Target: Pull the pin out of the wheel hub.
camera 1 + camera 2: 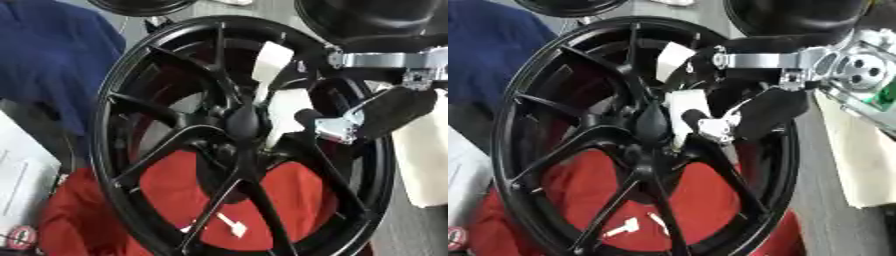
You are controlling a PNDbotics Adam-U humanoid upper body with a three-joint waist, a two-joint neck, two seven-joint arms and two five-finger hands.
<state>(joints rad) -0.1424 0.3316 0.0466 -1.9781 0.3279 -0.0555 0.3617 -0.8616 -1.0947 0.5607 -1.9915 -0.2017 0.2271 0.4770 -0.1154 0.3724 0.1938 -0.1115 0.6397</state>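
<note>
A black spoked wheel lies flat and fills both views. Its dark hub sits at the centre. My right hand, black with silver joints, reaches in from the upper right and ends right beside the hub. At its front end are two white pieces, one over an upper spoke and one that tapers down against the hub. I cannot tell whether either of them is the pin. The left hand does not show.
Behind the lower spokes lies a red cloth with small white pieces on it. A cream sheet lies at the right and white paper lies at the left. Other black wheels are at the top.
</note>
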